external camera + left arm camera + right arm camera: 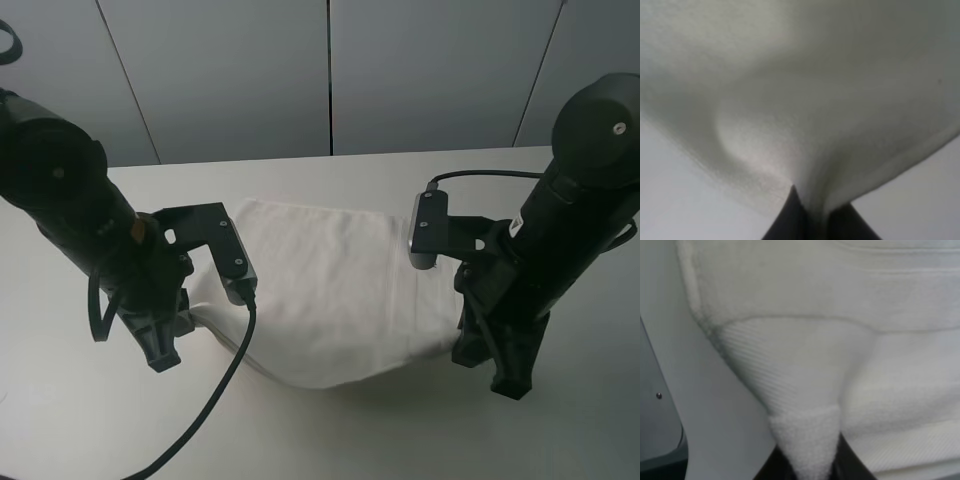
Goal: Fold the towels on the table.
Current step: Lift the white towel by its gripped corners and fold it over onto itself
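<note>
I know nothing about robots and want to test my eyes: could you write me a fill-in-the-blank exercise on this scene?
The towel is gripped at ____ corners.
The left gripper and right gripper are both ____ on it.
The table beneath it is coloured ____.
Missing words: two; shut; white.

The left gripper [815, 222] is clamped on a fold of the off-white towel [805, 90] — cloth fans out from its dark tips — white table [675, 200] showing either side.
</note>
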Action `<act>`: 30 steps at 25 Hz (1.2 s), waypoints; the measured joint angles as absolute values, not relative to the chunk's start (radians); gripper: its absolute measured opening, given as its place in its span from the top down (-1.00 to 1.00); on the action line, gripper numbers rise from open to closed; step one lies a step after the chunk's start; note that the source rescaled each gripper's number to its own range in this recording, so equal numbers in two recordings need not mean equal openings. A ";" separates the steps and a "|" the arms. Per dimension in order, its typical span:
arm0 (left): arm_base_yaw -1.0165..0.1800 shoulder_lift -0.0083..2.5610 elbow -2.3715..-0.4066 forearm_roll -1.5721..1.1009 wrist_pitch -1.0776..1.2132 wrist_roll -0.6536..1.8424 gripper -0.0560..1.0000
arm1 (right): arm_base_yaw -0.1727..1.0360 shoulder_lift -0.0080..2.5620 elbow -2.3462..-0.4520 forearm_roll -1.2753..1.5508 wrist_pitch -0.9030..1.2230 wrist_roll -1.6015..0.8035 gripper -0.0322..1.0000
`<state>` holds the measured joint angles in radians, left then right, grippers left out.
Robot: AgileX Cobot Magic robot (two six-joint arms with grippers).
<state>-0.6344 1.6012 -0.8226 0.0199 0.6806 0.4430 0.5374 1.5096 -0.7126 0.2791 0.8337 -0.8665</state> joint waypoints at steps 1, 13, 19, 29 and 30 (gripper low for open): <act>-0.634 1.580 -0.823 0.022 0.681 0.419 0.89 | 0.537 1.492 -0.713 0.279 0.834 -0.842 0.94; -0.634 1.487 -0.823 0.021 0.670 0.117 0.89 | 0.537 1.416 -0.757 0.273 0.856 -0.439 0.94; -0.634 1.487 -0.823 0.087 0.585 -0.107 0.89 | 0.537 1.416 -0.778 0.217 0.823 -0.241 0.94; -0.566 1.487 -0.823 0.319 0.460 -0.425 0.89 | 0.537 1.418 -0.815 0.000 0.725 0.133 0.94; -0.548 1.487 -0.823 0.323 0.445 -0.428 0.89 | 0.537 1.423 -0.816 -0.009 0.704 0.154 0.94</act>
